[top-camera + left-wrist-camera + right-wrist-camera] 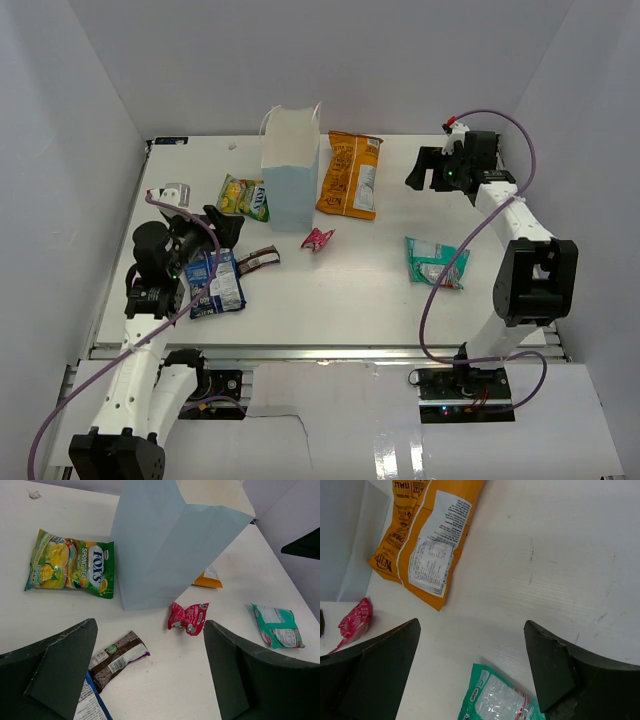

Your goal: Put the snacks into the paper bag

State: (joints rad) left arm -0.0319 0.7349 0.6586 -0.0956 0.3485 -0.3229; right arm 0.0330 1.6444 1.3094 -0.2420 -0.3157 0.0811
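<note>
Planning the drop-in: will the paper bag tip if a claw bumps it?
Likely tips easily: the paper bag stands tall on a narrow base. Its thin creased walls probably flex under a push. It may also slide on the smooth white table.

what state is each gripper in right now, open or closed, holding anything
The black left gripper: jaws open, holding nothing.
The black right gripper: jaws open, holding nothing.

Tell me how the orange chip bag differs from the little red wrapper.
The orange chip bag is far larger than the red wrapper. The chip bag lies flat, its white label panel up; the wrapper is crumpled. Both rest on the table beside the blue paper bag, not in it.
</note>
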